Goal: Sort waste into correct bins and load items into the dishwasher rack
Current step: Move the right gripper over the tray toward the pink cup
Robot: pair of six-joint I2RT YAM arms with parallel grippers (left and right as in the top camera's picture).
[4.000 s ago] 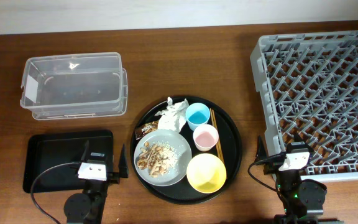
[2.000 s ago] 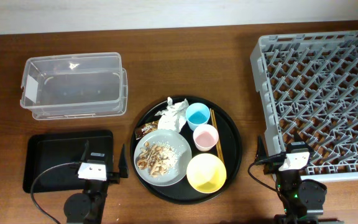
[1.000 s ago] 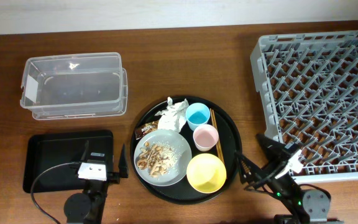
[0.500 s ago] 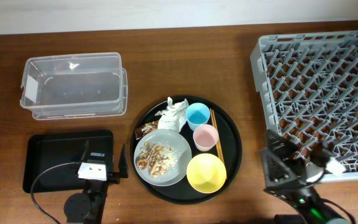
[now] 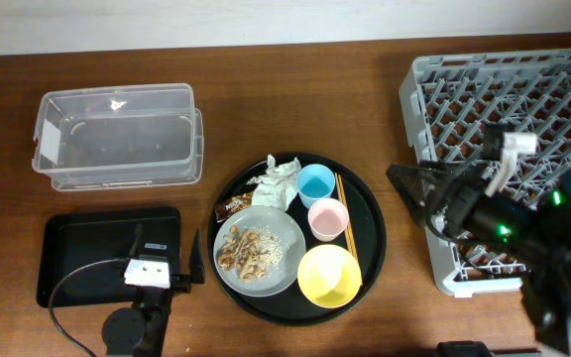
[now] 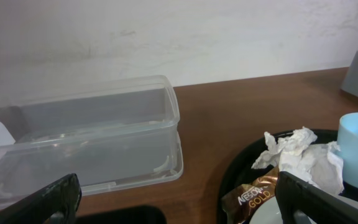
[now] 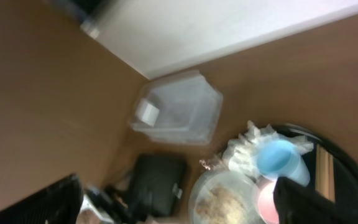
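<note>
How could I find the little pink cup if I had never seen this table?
Look at the middle of the table for the round black tray. The pink cup stands on it, between the blue cup farther back and the yellow bowl nearer the robot, with the chopsticks just to its right. It is the only pink thing there.

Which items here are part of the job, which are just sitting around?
Job: crumpled napkin, snack wrapper, food scraps, clear tub, black rectangular tray, blue cup, pink cup, yellow bowl, grey plate, chopsticks, dishwasher rack.
Not job: round black tray under the dishes, wooden table.
</note>
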